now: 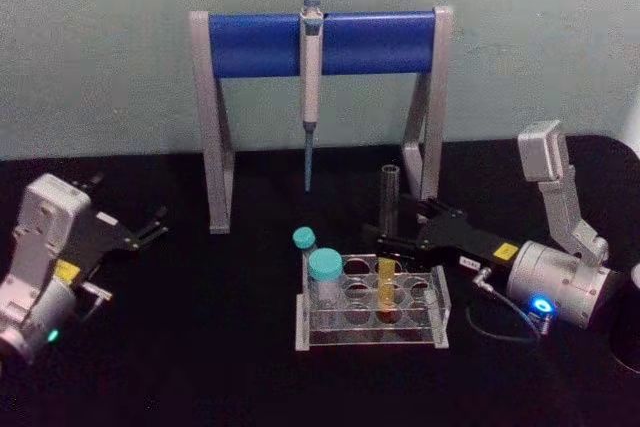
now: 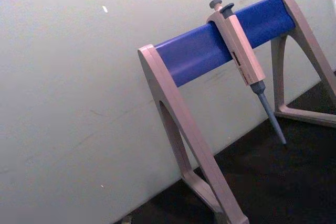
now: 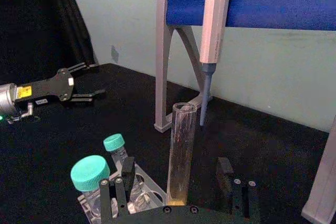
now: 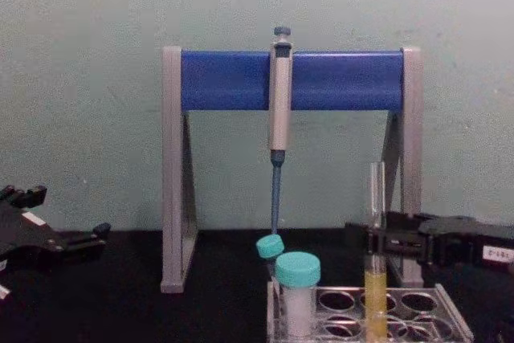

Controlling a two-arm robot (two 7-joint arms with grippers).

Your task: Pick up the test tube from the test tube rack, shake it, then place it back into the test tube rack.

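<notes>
The test tube (image 1: pixel 387 209) stands upright in the clear test tube rack (image 1: pixel 372 335), yellow-orange liquid in its bottom. My right gripper (image 1: pixel 386 226) reaches in from the right at mid-height of the tube, open, one finger on each side. In the right wrist view the test tube (image 3: pixel 181 156) rises between the two spread fingers (image 3: pixel 126 173), and neither finger touches it. The chest view shows the test tube (image 4: pixel 375 222) in the test tube rack (image 4: pixel 450 319) with the right gripper (image 4: pixel 379 243) around it. My left gripper (image 1: pixel 140 219) rests open at the far left, away from the rack.
Two teal-capped vials (image 1: pixel 324 267) stand in the rack's left end. Behind the rack a grey-and-blue pipette stand (image 1: pixel 260 44) holds a hanging pipette (image 1: pixel 311 87), whose tip points down behind the vials. Black tabletop (image 1: pixel 200 347) surrounds the rack.
</notes>
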